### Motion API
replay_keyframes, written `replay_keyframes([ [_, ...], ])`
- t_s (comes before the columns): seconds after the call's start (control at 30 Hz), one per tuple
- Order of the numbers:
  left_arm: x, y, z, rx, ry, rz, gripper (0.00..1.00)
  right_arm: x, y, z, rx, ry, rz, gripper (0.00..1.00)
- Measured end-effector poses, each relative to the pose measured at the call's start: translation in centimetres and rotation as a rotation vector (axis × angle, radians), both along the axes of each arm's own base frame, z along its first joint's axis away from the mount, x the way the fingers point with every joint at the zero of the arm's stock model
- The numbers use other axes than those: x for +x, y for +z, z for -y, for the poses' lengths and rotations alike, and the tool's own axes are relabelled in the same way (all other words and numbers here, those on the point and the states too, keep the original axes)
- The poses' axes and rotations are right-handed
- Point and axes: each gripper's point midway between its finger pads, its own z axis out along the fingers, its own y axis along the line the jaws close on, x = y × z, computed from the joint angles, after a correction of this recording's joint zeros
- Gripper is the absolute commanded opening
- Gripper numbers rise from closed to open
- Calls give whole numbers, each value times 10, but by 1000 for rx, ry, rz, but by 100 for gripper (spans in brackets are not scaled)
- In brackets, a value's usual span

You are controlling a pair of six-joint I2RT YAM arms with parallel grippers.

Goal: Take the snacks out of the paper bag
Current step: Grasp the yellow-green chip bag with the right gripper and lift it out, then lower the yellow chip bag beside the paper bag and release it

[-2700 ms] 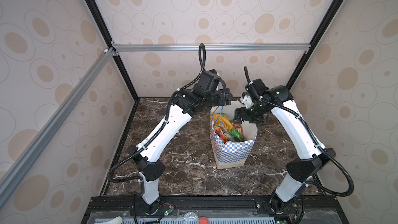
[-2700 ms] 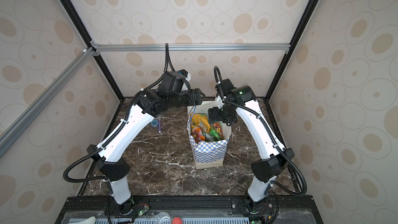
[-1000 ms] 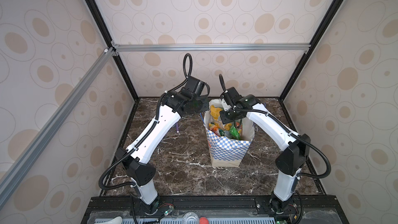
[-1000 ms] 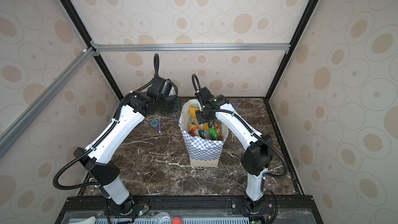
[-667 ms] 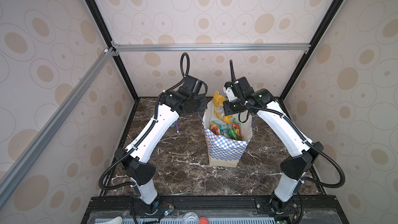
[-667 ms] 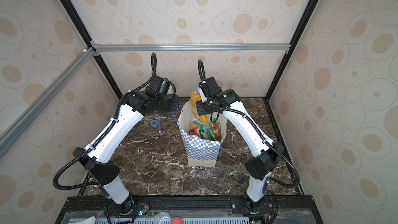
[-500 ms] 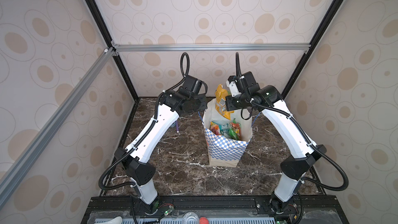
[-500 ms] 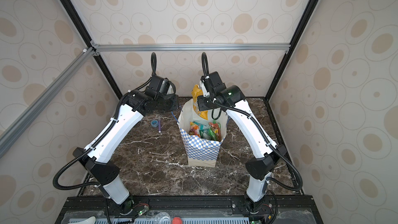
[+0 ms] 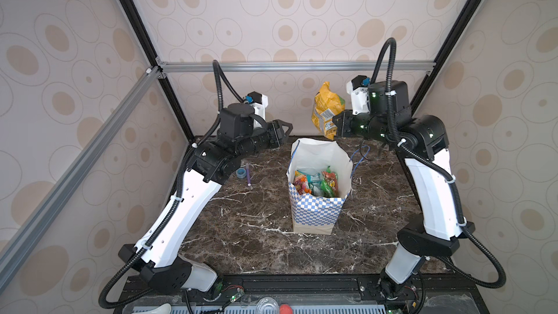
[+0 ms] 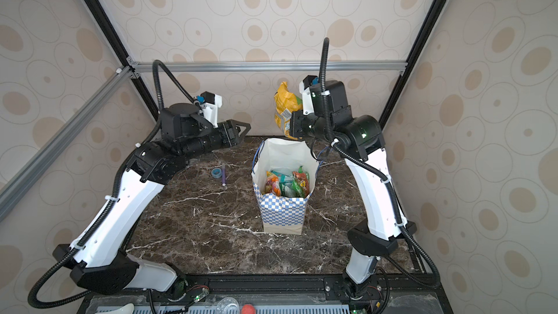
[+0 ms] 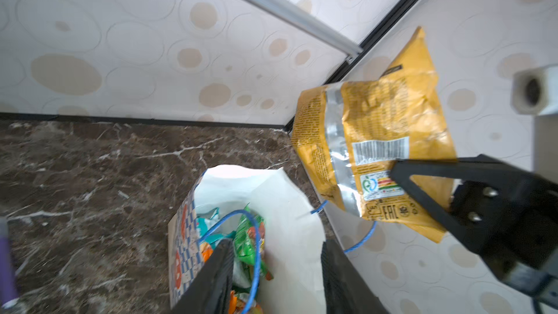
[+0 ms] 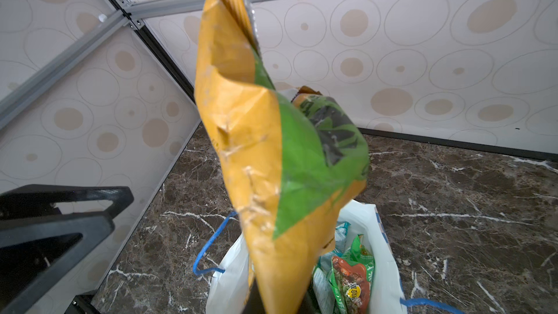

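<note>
1. The left arm leans forward from its base with the wrist roughly level. The left gripper (image 9: 286,131) hovers just beside the back left corner of the bag's rim. Its fingers (image 11: 216,273) are spread and hold nothing.
2. A blue tape roll (image 9: 240,172) and a purple pen (image 9: 248,173) lie side by side on the marble table (image 9: 241,222), between that arm and the bag. Neither belongs to the job.
3. The paper bag (image 9: 314,212) stands upright and open in the middle of the table. The other snacks (image 9: 315,181), orange, teal and green, sit packed low inside. The bag looks light and thin-walled, so a snagged packet would probably tip or drag it.
4. The yellow packet (image 9: 327,110) hangs in the air above the bag's back right corner, clear of the rim. It looks light, crinkly and slick, and puffed in the middle. A flat sealed edge or a corner is probably the surest place to grip such packets.
5. The right gripper (image 9: 335,123) is closed on the packet's lower corner, pinching the foil. The right arm rises steeply from its base, with the wrist high and turned inward toward the centre.
</note>
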Motion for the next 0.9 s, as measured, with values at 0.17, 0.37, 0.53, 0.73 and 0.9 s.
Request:
replay_keyframes([
  [0.17,-28,29,31,-11,-129,102,65,-11,27,65,62,-156,49,0],
  [0.37,-68,48,92,16,-322,197,74,-39,23,152,84,-406,33,0],
  [0.53,-92,29,135,87,-444,216,85,-51,-21,197,83,-573,-92,0],
  [0.73,-110,-16,166,225,-534,188,96,-37,-121,202,117,-604,-354,0],
  [0.9,-110,-53,173,366,-546,159,98,-15,-201,180,205,-526,-556,0],
])
